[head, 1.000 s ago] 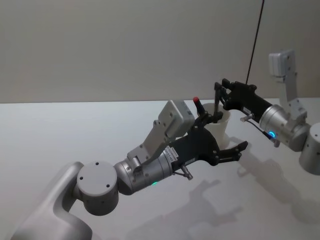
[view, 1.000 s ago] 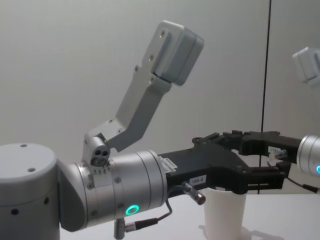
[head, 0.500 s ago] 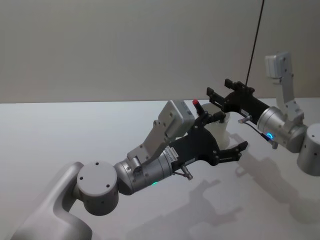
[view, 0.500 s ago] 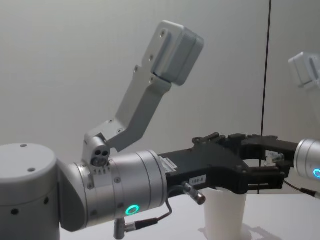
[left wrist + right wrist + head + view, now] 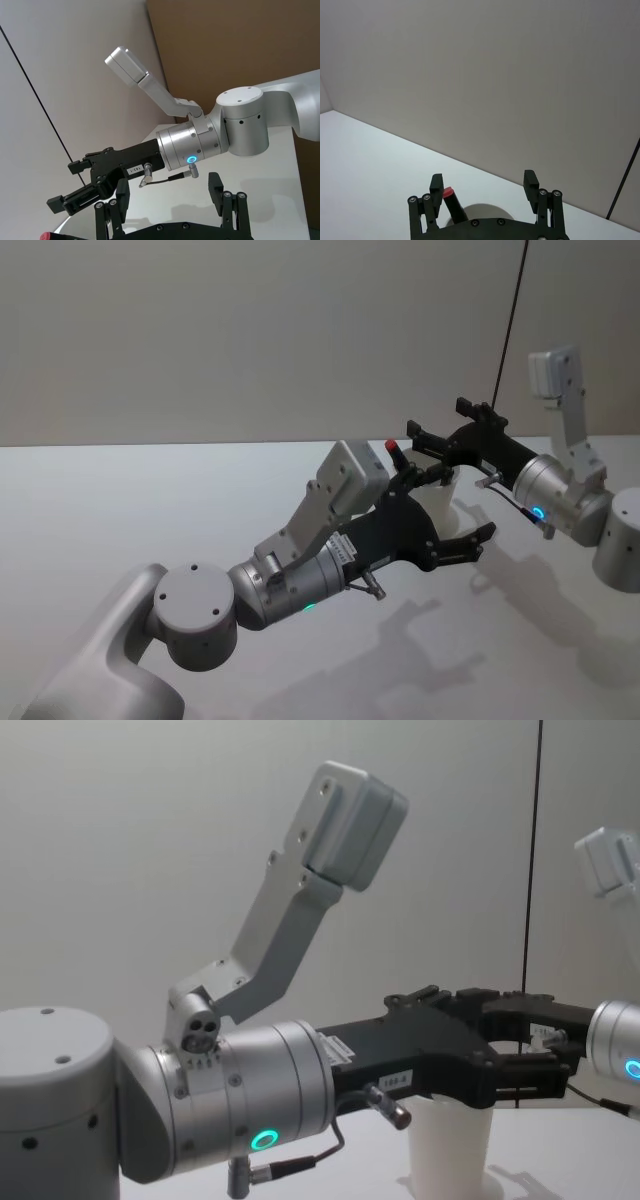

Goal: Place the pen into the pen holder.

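- Pen (image 5: 394, 449) looks pretty much done: red cap pokes up out of the pen holder (image 5: 440, 502), near the middle of the table (image 5: 150, 500).
- Right gripper (image 5: 432, 440) hovers over the rim, jaws spread, holding nothing.
- Left gripper (image 5: 455, 510) is beside the cup, fingers apart; just holding still.

A pale grey table (image 5: 150, 500) meets a plain wall (image 5: 250, 330), with a black cable (image 5: 510, 325) hanging down it.

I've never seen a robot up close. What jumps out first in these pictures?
Two silver arms with black hands meet over a white paper cup in the middle of a pale table. The left hand stands open beside the cup; the right hand hangs open just above it. A red-capped pen pokes up out of the cup.
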Tool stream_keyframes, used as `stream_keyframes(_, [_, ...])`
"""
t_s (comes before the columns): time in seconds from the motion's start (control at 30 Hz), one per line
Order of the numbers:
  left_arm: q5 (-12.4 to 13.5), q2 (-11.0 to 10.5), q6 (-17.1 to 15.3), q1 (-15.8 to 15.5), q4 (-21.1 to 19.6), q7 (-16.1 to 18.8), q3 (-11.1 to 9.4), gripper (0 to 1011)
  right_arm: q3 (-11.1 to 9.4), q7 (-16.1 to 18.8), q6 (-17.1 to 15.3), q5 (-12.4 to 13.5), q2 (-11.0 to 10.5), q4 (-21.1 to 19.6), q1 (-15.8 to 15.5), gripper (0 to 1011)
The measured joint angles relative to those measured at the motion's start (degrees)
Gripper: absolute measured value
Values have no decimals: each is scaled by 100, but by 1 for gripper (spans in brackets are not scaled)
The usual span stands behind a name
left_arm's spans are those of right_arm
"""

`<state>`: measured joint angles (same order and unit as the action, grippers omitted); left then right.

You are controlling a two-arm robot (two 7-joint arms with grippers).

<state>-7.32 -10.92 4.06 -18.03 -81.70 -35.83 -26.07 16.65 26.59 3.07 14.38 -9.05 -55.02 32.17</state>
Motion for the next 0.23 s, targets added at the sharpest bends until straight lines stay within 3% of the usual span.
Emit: stream_keyframes(0.23, [0,0,0,0,0,0,0,1000,5,-3,-5,0,4,5,3,1001])
